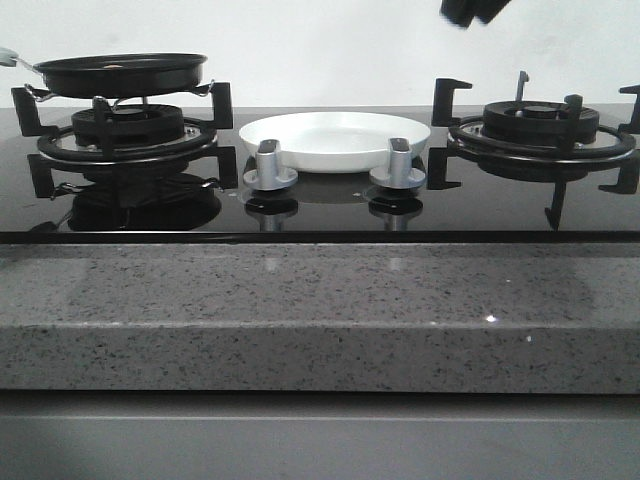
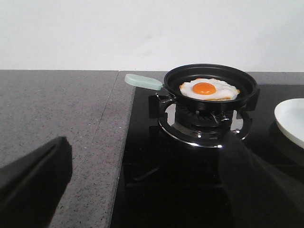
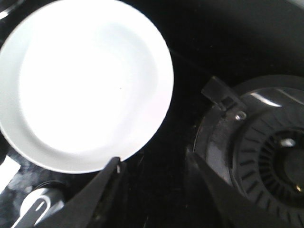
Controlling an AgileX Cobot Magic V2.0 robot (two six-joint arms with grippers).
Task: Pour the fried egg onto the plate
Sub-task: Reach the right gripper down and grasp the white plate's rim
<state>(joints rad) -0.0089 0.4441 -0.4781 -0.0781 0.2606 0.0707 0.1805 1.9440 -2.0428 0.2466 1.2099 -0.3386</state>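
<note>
- Two silver knobs (image 1: 272,163) stand at the front of the black glass hob (image 1: 320,215).
- Just behind them sits the plate (image 1: 335,139), bare, between the burners.
- The fried egg (image 2: 209,89) lies in the black frying pan (image 2: 210,85) on the left burner (image 1: 128,128).
- Left gripper (image 2: 142,190): fingers spread, grasping nothing.
- Right gripper (image 3: 154,190): released, above the hob beside the plate's rim.

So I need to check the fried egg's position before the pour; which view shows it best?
The left wrist view: the fried egg lies fully visible in the frying pan. The front view shows only a sliver above the pan's rim; the right wrist view misses it.
</note>
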